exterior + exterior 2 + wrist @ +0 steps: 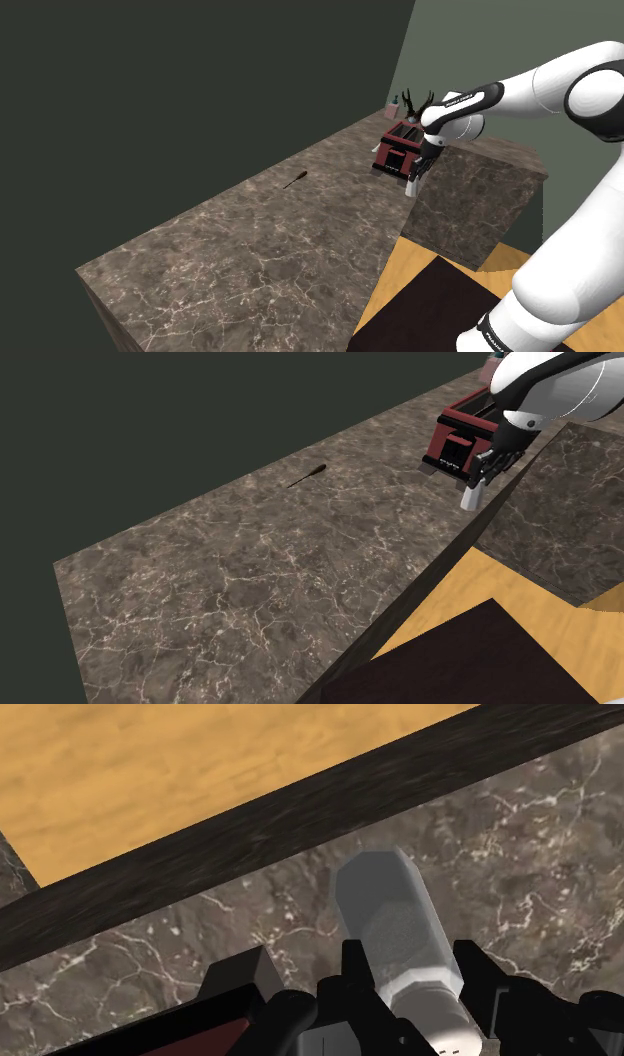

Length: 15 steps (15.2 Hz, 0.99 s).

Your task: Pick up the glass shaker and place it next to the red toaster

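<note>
the gripper (412, 968) is clamped on the grey shaker (390, 909), its near end hidden between the fingers, beside the red toaster (398, 148).

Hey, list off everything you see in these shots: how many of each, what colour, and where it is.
shaker: one, grey, clasped in the gripper, near the counter's edge by the toaster
toaster: one, red with dark top, on the counter
thin utensil: one, dark, lying on the counter, apart from the toaster toward the shoulder view's left
branching ornament: one, black, behind the toaster
small box: one, pinkish, beside the ornament
counter: one, brown-grey marbled
floor: orange wood, below the counter
stand: one, dark
arm: one, white
gripper: one, black, shut on the shaker
</note>
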Motion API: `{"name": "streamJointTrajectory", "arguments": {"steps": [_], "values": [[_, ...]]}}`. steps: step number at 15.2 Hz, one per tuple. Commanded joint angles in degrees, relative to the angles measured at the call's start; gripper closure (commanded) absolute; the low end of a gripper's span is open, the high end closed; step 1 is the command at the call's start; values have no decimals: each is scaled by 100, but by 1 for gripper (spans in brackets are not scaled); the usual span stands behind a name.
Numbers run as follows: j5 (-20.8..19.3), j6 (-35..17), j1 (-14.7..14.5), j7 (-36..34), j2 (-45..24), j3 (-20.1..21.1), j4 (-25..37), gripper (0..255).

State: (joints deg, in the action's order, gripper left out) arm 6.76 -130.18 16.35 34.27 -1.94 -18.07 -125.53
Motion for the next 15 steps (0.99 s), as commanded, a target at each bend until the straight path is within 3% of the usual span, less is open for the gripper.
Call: {"name": "streamJointTrajectory", "arguments": {"steps": [1, 10, 11, 15], "values": [[52, -143, 6, 54, -88, -2, -59, 255], [87, -235, 8, 83, -146, 1, -98, 255], [87, -235, 8, 83, -146, 1, -98, 0], [87, -235, 9, 83, -147, 1, -98, 0]]}}
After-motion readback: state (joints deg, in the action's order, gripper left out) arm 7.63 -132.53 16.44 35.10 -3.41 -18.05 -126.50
